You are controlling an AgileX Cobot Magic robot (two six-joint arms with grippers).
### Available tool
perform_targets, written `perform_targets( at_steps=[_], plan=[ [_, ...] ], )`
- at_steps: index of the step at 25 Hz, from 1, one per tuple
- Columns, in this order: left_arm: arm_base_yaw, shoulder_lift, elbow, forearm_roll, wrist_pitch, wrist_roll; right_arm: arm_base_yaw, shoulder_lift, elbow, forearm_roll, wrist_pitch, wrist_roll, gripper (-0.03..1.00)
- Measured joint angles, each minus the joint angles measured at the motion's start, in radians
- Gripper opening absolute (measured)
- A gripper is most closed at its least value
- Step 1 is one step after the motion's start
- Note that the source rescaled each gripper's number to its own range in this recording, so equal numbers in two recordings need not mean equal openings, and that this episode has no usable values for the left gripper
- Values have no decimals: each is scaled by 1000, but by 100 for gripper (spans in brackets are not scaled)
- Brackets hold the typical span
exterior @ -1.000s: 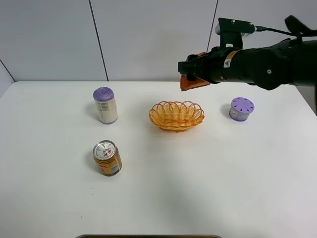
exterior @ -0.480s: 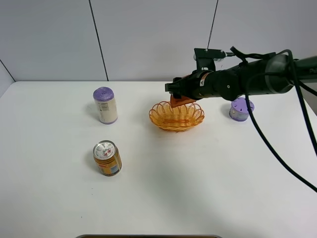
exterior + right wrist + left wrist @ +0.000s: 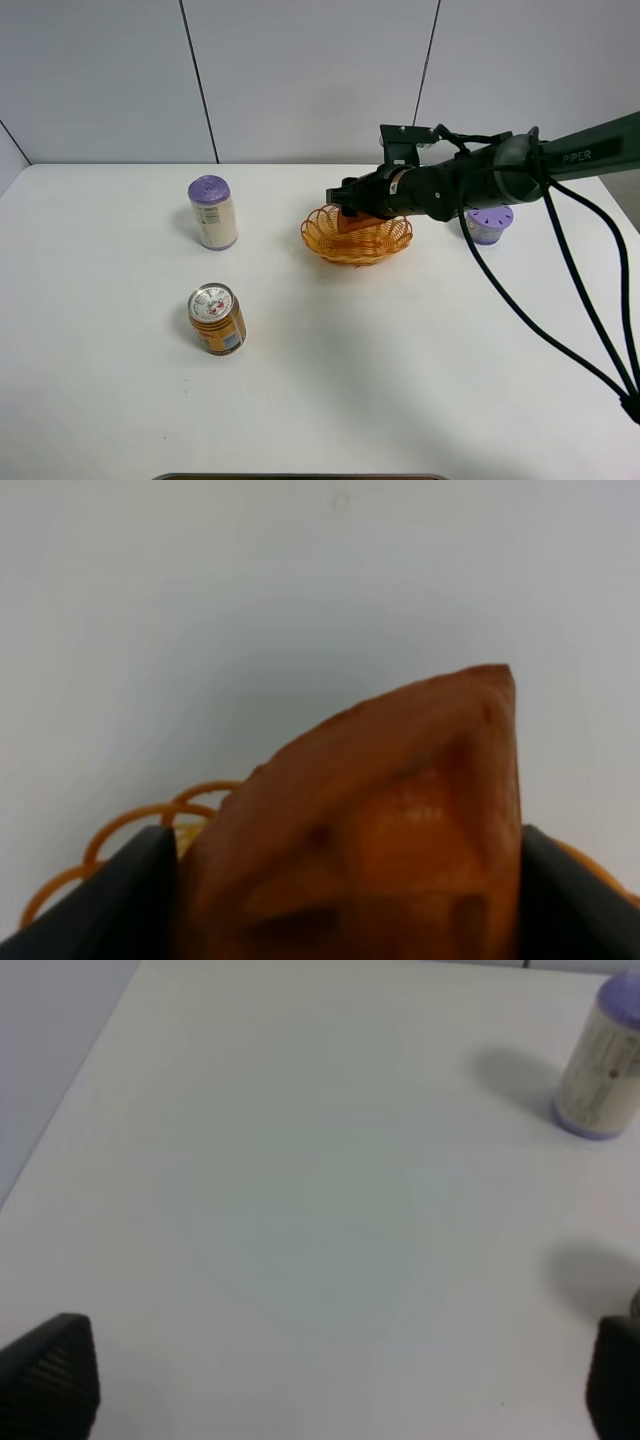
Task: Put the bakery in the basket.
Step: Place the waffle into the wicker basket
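Your right end effector [image 3: 347, 208] is clamped tight on the bakery [image 3: 352, 222]. It holds the orange-brown wedge low over the middle of the basket [image 3: 357, 246], which sits on the white counter [image 3: 420, 380]. You cannot tell if the wedge touches the basket's bottom. Your left end effector [image 3: 330, 1380] has its fingers [image 3: 50, 1375] far apart with nothing between them. It is over the counter, near a purple-capped bottle [image 3: 603, 1060].

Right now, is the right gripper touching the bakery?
Touching. The right wrist view shows the bakery pressed between both fingers of the right gripper, with no gap on either side.
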Motion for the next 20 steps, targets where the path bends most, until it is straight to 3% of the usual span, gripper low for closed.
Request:
perform_targets(
  at_steps=[20],
  plan=[
    [0,0,0,0,0,0,0,62,-1,21,-19,-2,2]
  ],
)
